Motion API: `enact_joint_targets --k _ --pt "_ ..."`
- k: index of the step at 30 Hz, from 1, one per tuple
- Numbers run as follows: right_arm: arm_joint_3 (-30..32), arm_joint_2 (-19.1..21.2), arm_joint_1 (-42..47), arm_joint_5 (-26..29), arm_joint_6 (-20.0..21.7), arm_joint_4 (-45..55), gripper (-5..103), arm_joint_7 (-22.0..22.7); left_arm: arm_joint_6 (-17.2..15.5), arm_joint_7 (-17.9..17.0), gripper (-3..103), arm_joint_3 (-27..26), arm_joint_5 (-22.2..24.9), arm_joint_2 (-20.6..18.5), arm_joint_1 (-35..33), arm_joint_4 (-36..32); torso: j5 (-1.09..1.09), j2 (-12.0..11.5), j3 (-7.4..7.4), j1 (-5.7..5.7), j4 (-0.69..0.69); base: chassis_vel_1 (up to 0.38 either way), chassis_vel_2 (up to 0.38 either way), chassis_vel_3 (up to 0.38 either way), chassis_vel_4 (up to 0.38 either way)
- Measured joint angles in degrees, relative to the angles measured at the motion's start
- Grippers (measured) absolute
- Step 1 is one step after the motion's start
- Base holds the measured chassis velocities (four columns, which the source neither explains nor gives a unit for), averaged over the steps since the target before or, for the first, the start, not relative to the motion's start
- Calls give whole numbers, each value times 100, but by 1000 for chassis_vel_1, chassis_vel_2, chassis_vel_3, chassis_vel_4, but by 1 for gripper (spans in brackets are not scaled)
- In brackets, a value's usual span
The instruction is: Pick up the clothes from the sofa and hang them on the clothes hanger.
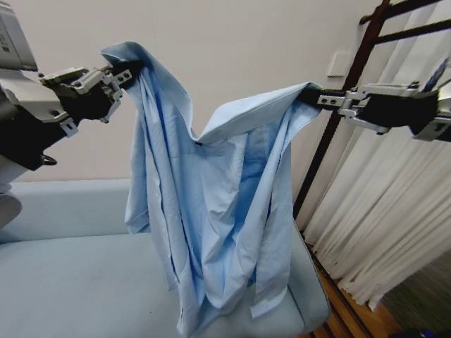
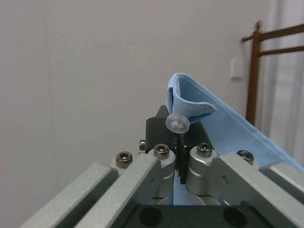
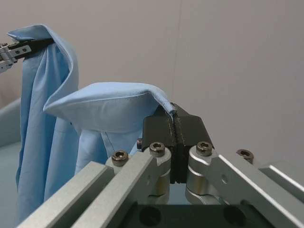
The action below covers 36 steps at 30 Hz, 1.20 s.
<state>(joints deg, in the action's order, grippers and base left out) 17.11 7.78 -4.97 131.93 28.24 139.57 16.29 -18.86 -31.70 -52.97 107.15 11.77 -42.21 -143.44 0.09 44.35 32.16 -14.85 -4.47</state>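
Left hand [image 1: 131, 70], upper left of the head view: pads pinched tight on one edge of the shirt [image 1: 211, 211]. Left wrist view: the hand [image 2: 178, 142] is closed, with blue cloth folded over the tips and a small clear button [image 2: 177, 123] sitting right at the pinch.

Right hand [image 1: 311, 94], upper right of the head view, at about the same height: clamped on another edge of the shirt. Right wrist view: black pads pressed together [image 3: 175, 128] with no gap, a stitched hem caught between them; left hand [image 3: 19, 49] seen far off at the frame's upper left, also gripping cloth.

Shirt: light blue, lifted and spread between the two hands, top edge sagging in a V at mid-frame. The body hangs in long folds down to the lower centre, its lowest folds in front of the sofa [image 1: 70, 282]; contact there unclear.

Sofa: pale blue, lower left of the frame.

Rack [image 1: 366, 42]: dark wood, upper right, behind the right hand, apart from the shirt. White curtain [image 1: 380, 225] beside it. Plain wall [image 1: 246, 49] behind.
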Motion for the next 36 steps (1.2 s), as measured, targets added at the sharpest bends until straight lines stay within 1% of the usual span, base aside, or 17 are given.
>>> enact_joint_targets --k 3,4,7,8,9,13,14,16,18,19,21,23,24,27,29,32,36 --pt "-374 -448 440 -571 229 113 0 542 -300 -285 1 436 -82 733 -671 11 -3 -1 2 -3 -1 0 0 0 0" --pt "-374 -448 440 -571 229 113 0 542 -300 -285 1 436 -82 733 -671 11 -3 -1 2 -3 -1 0 0 0 0" --pt "-492 -1314 1287 -1471 354 129 0 1082 -478 -216 1 815 -324 1274 -1327 37 0 -2 3 -3 7 0 0 0 0" --pt "-500 -1541 1680 -1912 359 86 0 1079 -515 -163 1 1084 -514 1414 -1394 80 0 -2 2 -3 7 0 0 0 0" --pt "-500 -1541 1680 -1912 359 86 0 1079 -515 -163 1 1084 -514 1414 -1394 80 0 -2 2 -3 7 0 0 0 0" --pt "-712 -2230 3444 -4085 232 -398 0 495 -425 178 1 2634 -1811 1926 -1166 1148 0 -1 1 -3 -2 0 0 0 0" --pt "-712 -2230 3444 -4085 232 -398 0 495 -425 178 1 2634 -1811 1926 -1166 1148 0 -1 1 -3 -2 0 0 0 0" --pt "-1388 -2670 3812 -4835 101 -896 0 163 -291 357 1 3132 -2371 2162 -1032 1787 1 -2 2 -2 -5 0 0 0 0" --pt "-2060 -3138 3786 -5596 -122 -1488 0 -268 -60 602 1 3902 -3020 2564 -602 2685 7 -3 2 -3 3 0 0 0 0" --pt "-2060 -3138 3786 -5596 -122 -1488 0 -268 -60 602 1 3902 -3020 2564 -602 2685 7 -3 2 -3 3 0 0 0 0" --pt "-2458 -3528 3546 -6157 -278 -1990 0 -498 111 767 1 4595 -3512 2940 -155 3428 -8 -3 2 -3 2 0 0 0 0" --pt "-2820 -3937 3255 -6647 -448 -2514 0 -670 246 873 1 5128 -3914 3279 292 4152 1 -3 3 -3 1 0 0 0 0" --pt "-2820 -3937 3255 -6647 -448 -2514 0 -670 246 873 1 5128 -3914 3279 292 4152 1 -3 3 -3 1 0 0 0 0" --pt "-3206 -4541 2747 -7148 -627 -3295 0 -809 373 1037 1 5691 -4380 3816 941 5207 -2 -3 3 -4 -1 0 0 0 0" --pt "-3295 -4666 2620 -7250 -678 -3507 0 -855 412 1075 1 5793 -4470 3932 1100 5445 0 -3 2 -4 1 0 0 0 0" --pt "-3640 -5180 2130 -7688 -808 -4404 0 -1069 570 1204 1 6121 -4839 4558 1756 6553 -3 -2 2 -3 3 0 0 0 0" --pt "-3896 -5628 1811 -8068 -935 -5176 0 -1206 653 1298 1 6316 -5147 5018 2223 7383 1 -3 1 -3 -2 0 0 0 0"
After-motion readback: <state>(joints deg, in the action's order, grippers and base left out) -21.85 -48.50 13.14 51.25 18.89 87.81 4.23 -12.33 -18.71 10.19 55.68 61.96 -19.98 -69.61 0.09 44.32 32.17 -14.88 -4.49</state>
